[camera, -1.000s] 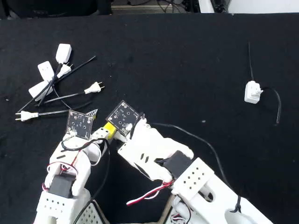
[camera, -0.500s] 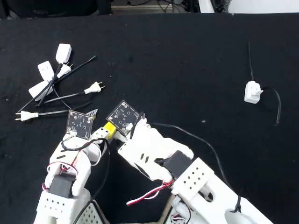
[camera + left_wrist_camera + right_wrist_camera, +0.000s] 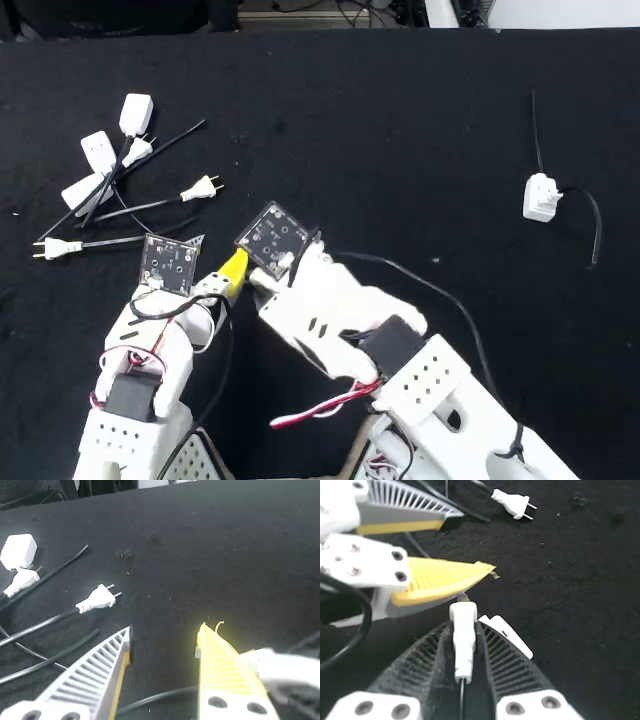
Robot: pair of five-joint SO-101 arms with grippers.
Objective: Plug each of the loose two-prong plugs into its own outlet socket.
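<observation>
My right gripper (image 3: 465, 623) is shut on a small white two-prong plug (image 3: 462, 635), its prongs pointing at the yellow finger (image 3: 445, 580) of my left gripper. The left gripper (image 3: 165, 627) stands open with nothing between its fingers; the held plug (image 3: 280, 667) lies just beside its yellow finger. In the high view both grippers meet at the near centre-left, the left gripper (image 3: 220, 250) next to the right gripper (image 3: 258, 280). Another loose plug (image 3: 203, 187) lies just beyond them, and a third plug (image 3: 55, 248) lies at the far left. White outlet sockets (image 3: 98, 150) cluster at the far left.
Black cables (image 3: 150, 150) cross among the sockets at the left. A separate white socket (image 3: 541, 197) with a black cord sits on the right of the black table (image 3: 380, 130). The held plug's cable (image 3: 430, 295) trails right along the arm.
The right arm has shifted slightly away and to the right with the plug in its gripper. The left gripper's yellow finger now shows longer beside it.
</observation>
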